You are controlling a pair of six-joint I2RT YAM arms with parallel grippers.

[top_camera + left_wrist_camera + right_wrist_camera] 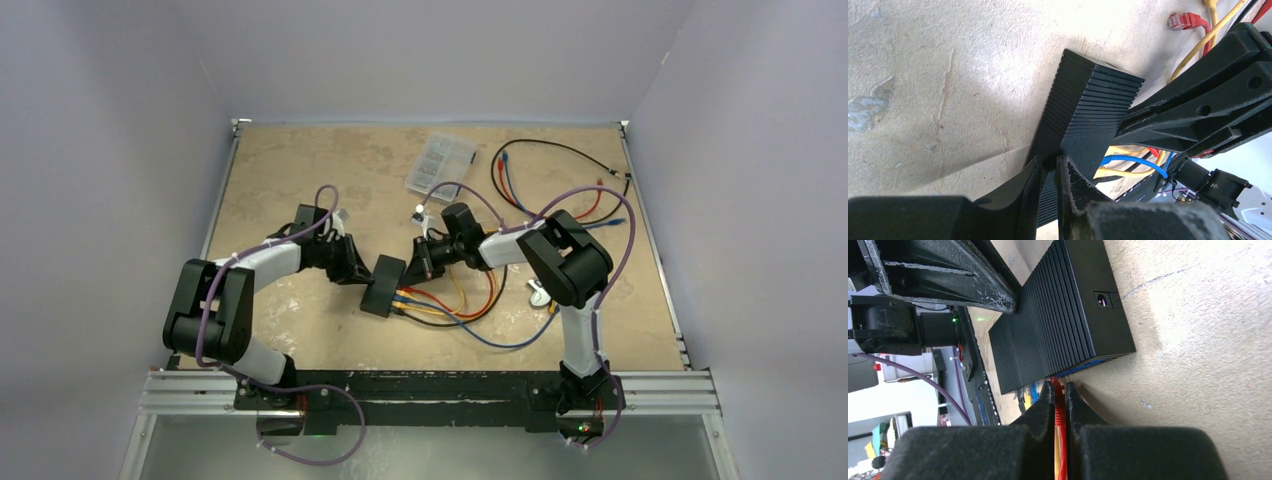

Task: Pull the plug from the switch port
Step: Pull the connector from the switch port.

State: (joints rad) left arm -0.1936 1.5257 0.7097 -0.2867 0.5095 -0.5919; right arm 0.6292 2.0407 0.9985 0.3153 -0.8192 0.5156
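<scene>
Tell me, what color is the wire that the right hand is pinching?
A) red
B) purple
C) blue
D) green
A: in the right wrist view, the right hand is shut on a red wire, just where it meets the black switch.

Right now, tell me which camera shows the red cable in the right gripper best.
Right wrist view: the red cable sits pinched in the shut right gripper, leading to the switch. Top external shows only a thin red loop near the switch, the grip hidden. Left wrist catches a red sliver behind that gripper.
</scene>
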